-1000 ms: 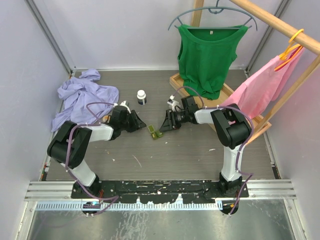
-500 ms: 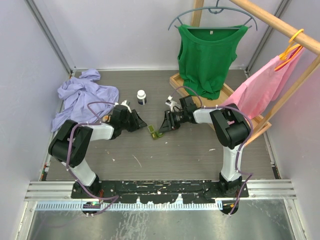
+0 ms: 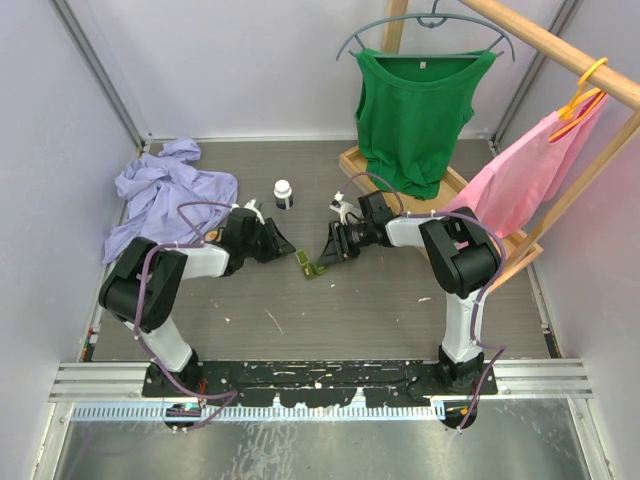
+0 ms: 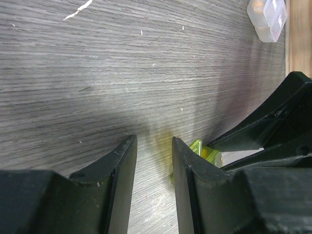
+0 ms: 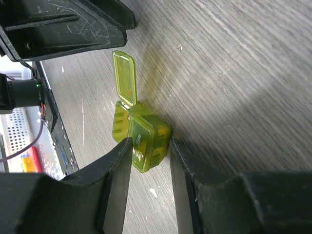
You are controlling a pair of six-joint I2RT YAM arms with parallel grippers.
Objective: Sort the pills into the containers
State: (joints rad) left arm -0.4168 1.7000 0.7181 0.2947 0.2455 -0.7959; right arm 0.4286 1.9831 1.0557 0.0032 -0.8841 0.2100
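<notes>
right hand (image 5: 150,142) is clasping olive green case (image 5: 146,132) on desk (image 5: 234,58) | left hand (image 4: 154,140) is hanging narrowly parted just beside it

Left fingers (image 4: 119,183), right fingers (image 5: 113,187) — low, facing, each pair narrowly apart.

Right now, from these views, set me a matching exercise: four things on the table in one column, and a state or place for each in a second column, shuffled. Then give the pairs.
Column one
1. olive green pill case
2. clear pill case
3. white bottle
4. lavender shirt

Column two
A. crumpled in a heap, far left
B. one lid flipped open
C. lying beside the wooden base
D. standing upright

Pairs: 1-B, 2-C, 3-D, 4-A
</notes>
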